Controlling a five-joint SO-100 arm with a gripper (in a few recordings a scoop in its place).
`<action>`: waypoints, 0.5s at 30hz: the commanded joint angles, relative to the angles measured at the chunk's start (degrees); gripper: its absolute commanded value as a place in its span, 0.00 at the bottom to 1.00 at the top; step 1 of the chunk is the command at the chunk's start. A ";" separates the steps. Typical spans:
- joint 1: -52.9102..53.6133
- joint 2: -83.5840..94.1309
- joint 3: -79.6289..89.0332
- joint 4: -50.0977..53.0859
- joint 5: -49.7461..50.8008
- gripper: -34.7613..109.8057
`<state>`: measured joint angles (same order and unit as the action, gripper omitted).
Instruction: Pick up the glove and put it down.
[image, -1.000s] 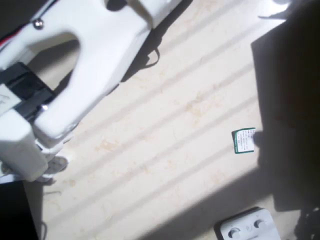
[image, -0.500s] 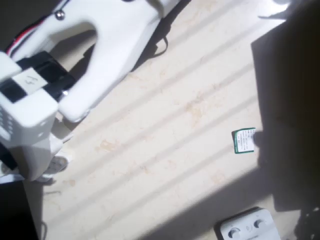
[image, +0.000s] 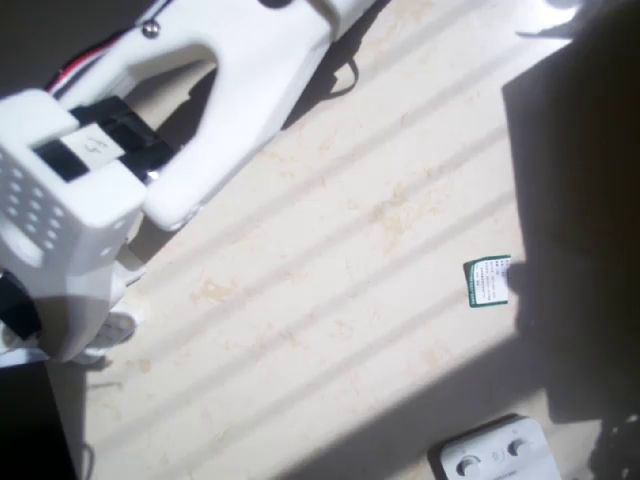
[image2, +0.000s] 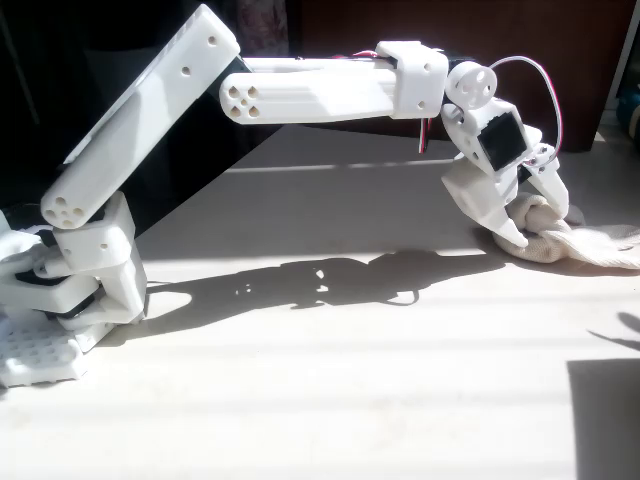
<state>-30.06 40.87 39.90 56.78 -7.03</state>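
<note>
White plastic arm (image2: 300, 90) reaches rightward in the fixed view, its fingers (image2: 530, 215) part open around the cream glove (image2: 570, 240), which lies on the table (image2: 350, 400) at far right. The overhead view adds a green-and-white card (image: 487, 281), its print too small to read, and a white device (image: 495, 452) with round buttons at lower right.

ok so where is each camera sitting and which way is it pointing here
Overhead view: above the table, looking down on the green card and white device; the arm crosses the upper left.
Fixed view: low at table height, side-on; the whole arm from base to gripper, fingers either side of the glove.
Shared: the arm and sunlit tabletop.
</note>
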 joint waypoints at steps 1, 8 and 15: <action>-0.97 0.62 -2.55 -0.62 -0.09 0.37; -0.88 1.05 -2.55 -0.62 -0.09 0.37; -1.14 1.23 -2.46 0.62 -0.09 0.37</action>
<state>-30.06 40.87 39.90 56.95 -7.03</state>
